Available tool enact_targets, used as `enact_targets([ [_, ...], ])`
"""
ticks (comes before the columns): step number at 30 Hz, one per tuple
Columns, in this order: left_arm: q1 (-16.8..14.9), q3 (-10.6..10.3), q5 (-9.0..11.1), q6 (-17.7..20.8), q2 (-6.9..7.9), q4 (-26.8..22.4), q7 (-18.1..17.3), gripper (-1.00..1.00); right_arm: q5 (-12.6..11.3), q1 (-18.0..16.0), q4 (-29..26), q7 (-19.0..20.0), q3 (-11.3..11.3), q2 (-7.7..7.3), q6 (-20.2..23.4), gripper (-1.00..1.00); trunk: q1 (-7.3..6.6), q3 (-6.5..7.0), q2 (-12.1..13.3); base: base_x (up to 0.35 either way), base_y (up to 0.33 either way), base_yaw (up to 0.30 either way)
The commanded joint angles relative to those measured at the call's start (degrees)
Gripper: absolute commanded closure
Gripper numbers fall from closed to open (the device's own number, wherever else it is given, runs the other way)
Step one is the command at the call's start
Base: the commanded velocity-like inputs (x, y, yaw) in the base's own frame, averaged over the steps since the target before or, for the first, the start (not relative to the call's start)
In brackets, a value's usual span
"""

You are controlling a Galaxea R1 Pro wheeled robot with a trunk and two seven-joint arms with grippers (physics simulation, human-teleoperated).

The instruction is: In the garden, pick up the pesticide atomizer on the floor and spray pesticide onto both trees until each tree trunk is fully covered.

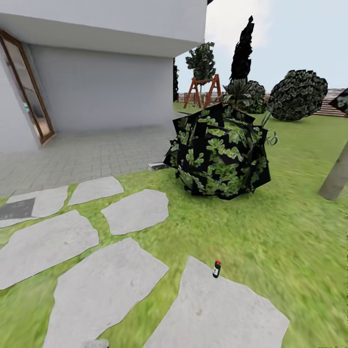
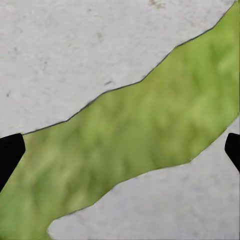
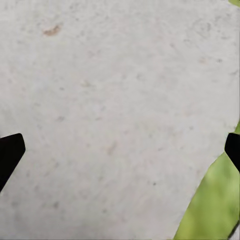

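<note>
Tiny upright black bottle with a red top, the pesticide atomizer (image 1: 216, 268), at about 5 o'clock in the head view, standing near the far edge of a flat, speckled grey stone paving slab (image 1: 217, 314) with irregular broken-looking outlines. More such slabs (image 1: 104, 290) at 7 to 9 o'clock, split by narrow strips of rough green grass (image 1: 251, 227). Open lawn just beyond the bottle, nothing touching it.

At 1 o'clock, well beyond the bottle, a round, dense bush of dark leaves mottled pale green (image 1: 220, 152). At 3 o'clock, the leaning base of a smooth grey-tan tree trunk (image 1: 337, 179), cut by the frame edge. At 10 o'clock, a pale grey house wall (image 1: 96, 92) above paved brick ground, with a wood-framed glass door (image 1: 26, 89). Far back, a dark narrow cypress (image 1: 241, 48) and a wooden frame (image 1: 204, 90).

Left gripper (image 2: 120, 150) spread wide over a grass seam between two slabs, holding nothing. Right gripper (image 3: 120, 150) likewise spread wide and empty over bare stone.
</note>
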Motion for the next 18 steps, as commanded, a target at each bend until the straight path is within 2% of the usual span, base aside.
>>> enact_targets([
  [1,0.0,0.0,0.0,0.0,0.0,0.0,0.0,-1.0,0.0,0.0,0.0,0.0,0.0,0.0,0.0,-1.0,0.0,0.0,0.0,0.216,0.282,-0.268],
  [6,0.0,0.0,0.0,0.0,0.0,0.0,0.01,-1.0,0.0,0.0,0.0,0.0,0.02,0.0,0.0,-1.0,0.0,0.0,0.0,0.186,0.294,-0.268],
  [18,0.0,0.0,-0.05,0.0,0.0,0.02,0.0,-1.0,0.01,0.0,0.0,0.0,0.09,0.0,0.0,-1.0,0.0,0.0,0.0,0.174,0.299,-0.022],
])
